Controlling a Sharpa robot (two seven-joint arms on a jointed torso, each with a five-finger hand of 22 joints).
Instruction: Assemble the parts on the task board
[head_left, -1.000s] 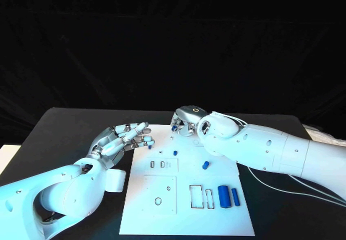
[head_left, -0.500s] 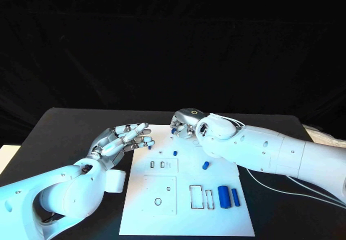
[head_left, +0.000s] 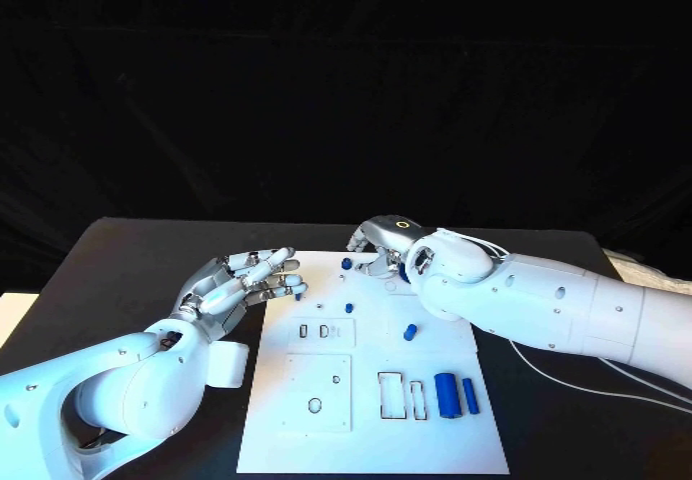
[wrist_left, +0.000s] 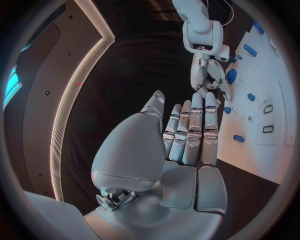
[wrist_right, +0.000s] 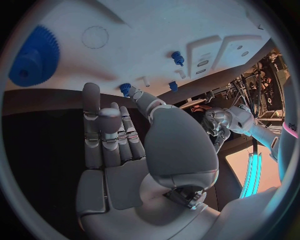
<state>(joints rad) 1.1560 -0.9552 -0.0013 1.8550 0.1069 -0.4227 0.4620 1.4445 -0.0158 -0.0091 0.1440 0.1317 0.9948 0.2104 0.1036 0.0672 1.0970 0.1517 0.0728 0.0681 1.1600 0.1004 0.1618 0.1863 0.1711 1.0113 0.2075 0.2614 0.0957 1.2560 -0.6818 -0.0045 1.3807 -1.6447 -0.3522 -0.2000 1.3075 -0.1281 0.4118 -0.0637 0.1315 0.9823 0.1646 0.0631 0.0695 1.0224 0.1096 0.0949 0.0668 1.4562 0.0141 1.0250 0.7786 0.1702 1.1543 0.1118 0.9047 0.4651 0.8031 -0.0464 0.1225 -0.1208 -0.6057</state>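
While blue parts lie loose on the white task board mid-desk, the right hand hovers spread and empty at its far edge; the left hand waits open beside; next likely needs a pick.

The task board is plain white, marked with thin dark outlines of oblong and rectangular slots, and lies on a matt black tabletop. The left hand is silver with dark seams between its finger segments, on a glossy white arm; the right hand is the same silver, with a dark patch ringed in yellow on its back. The parts are blue: a small peg just beside the right hand, a toothed wheel of a brighter blue in the right wrist view, and two long pieces that seem a deeper blue
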